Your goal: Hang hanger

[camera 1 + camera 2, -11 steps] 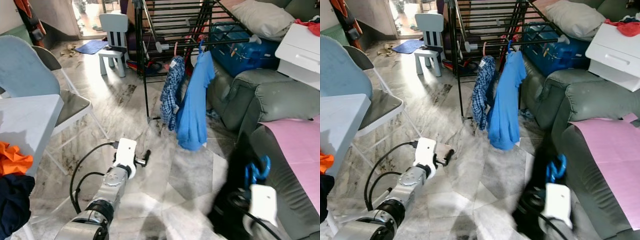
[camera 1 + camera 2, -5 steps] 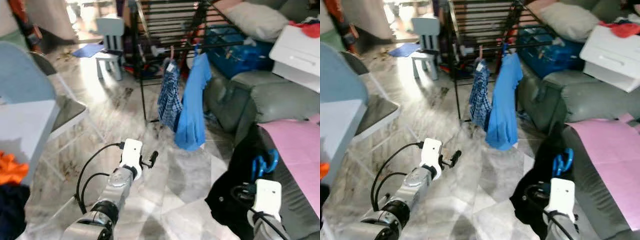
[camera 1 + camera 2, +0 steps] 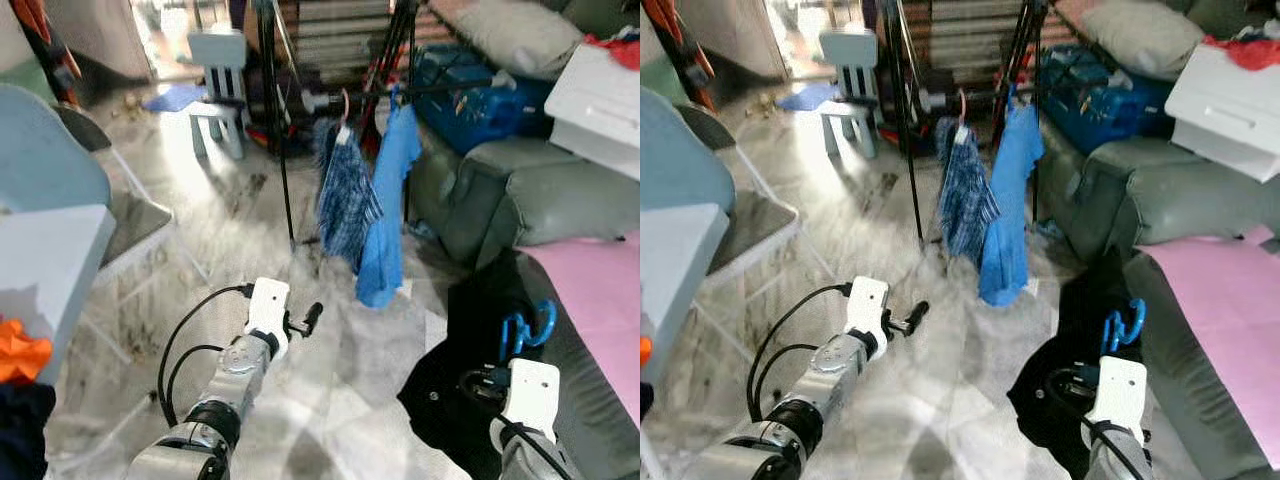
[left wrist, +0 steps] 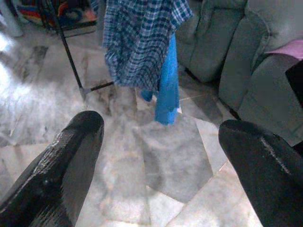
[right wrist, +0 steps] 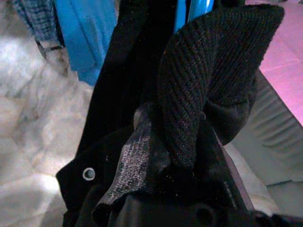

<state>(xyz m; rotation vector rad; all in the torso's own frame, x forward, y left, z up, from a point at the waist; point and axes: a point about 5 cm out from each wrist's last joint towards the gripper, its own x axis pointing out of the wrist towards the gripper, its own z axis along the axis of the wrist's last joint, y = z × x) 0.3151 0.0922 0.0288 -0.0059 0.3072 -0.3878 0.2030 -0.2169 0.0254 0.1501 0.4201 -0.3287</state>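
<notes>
Right tool (image 3: 497, 378) is holding up a blue hanger (image 3: 524, 328) with a black garment (image 3: 452, 385) draped on it, low beside the grey sofa (image 3: 540, 215); in the right wrist view the black knit fabric (image 5: 208, 85) is covering the fingers, so cannot tell whether they are clamped or apart. Left tool (image 3: 305, 320) is reaching forward over the marble floor (image 3: 350, 370), fingers (image 4: 61, 165) spread wide apart, nothing between them. Ahead, a black drying rack (image 3: 330, 60) is standing with a plaid shirt (image 3: 345, 195) and a blue shirt (image 3: 390, 200) hanging side by side from its front rail, touching each other. A blue suitcase (image 3: 470, 95) is sitting behind the rack. White table (image 3: 50, 260) at left is carrying orange cloth (image 3: 20, 355) and dark cloth (image 3: 20, 430) at its near edge. A white drawer unit (image 3: 600, 95) at right is holding red fabric (image 3: 620, 45) on top. A pink sheet (image 3: 600, 290) is lying on the sofa.
</notes>
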